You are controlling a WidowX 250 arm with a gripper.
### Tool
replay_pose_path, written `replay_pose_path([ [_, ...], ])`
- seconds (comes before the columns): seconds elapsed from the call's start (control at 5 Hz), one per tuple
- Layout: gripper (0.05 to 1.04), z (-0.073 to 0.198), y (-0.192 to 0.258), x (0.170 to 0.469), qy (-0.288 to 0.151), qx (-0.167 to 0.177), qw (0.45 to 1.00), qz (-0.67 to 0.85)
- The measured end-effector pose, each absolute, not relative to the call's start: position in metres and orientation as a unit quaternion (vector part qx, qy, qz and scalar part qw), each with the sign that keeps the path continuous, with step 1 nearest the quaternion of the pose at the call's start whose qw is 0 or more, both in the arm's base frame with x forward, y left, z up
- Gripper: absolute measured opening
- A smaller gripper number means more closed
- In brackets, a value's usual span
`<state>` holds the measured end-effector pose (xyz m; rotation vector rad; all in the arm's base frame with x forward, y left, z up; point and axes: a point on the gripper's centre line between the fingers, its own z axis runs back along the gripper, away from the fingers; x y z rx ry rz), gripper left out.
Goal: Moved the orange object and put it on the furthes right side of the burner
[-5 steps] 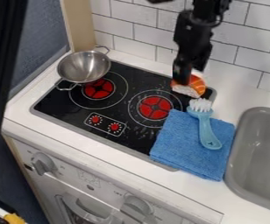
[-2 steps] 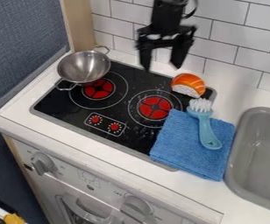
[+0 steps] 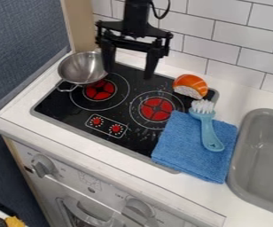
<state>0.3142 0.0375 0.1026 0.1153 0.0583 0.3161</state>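
Orange with pale stripes over a white base, the toy (image 3: 191, 85) rests on the black stovetop (image 3: 74, 116), right of the frame's middle and a little above it. It lies near the stovetop's upper right corner, beyond the ring of the right-hand burner (image 3: 157, 109), with the bristles of the blue brush (image 3: 208, 133) just below it; I cannot tell whether the two touch. The brush lies across the folded blue towel (image 3: 189, 150), toward the lower right of the frame.

The claw (image 3: 129, 74) hangs at the upper middle, its two fingers spread wide with nothing between them, well apart from the toy. In this view its left finger reaches the edge of the metal pan (image 3: 79, 68) at the upper left.

I judge the placing to be done and the step in hand to be clearing away. The toy appears to be where the task wants it, so no fresh grasp seems needed. The next move calls for lifting the claw up and out through the top of the frame, unloaded, taking care that the left finger does not snag the pan's rim or handle.
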Motion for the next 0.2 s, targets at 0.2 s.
replay_pose_path([
  [0.2, 1.001, 0.1172, 0.0554, 0.2880, 0.026, 0.057, 0.995, 0.077],
])
